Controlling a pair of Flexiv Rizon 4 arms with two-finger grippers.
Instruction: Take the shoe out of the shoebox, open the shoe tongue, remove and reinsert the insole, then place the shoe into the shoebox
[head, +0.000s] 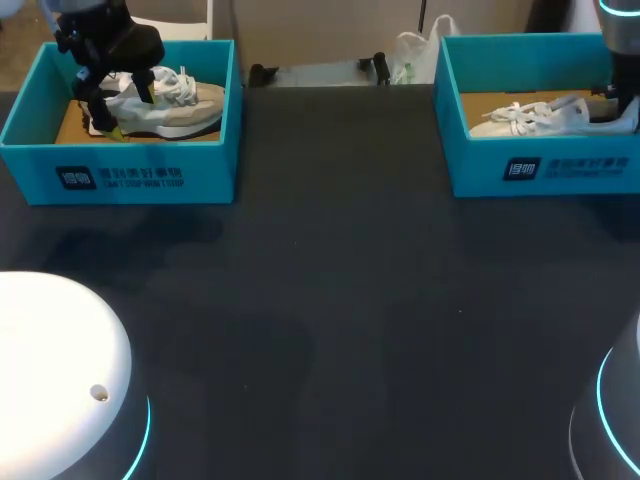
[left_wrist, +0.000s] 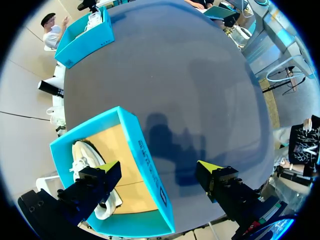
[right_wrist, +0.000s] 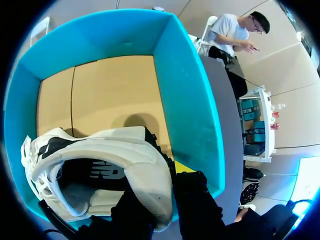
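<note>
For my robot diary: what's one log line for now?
left claw: open over left teal cardboard shoebox, white sneaker inside | right claw: shut on heel of second white sneaker, in right teal shoebox

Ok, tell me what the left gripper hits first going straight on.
Probably the shoebox wall, which the open left gripper straddles: one finger over the shoe, the other over the table. Depth is unclear.

Robot lab: 2 arms (head: 105, 40), blk table (head: 330, 300)
</note>
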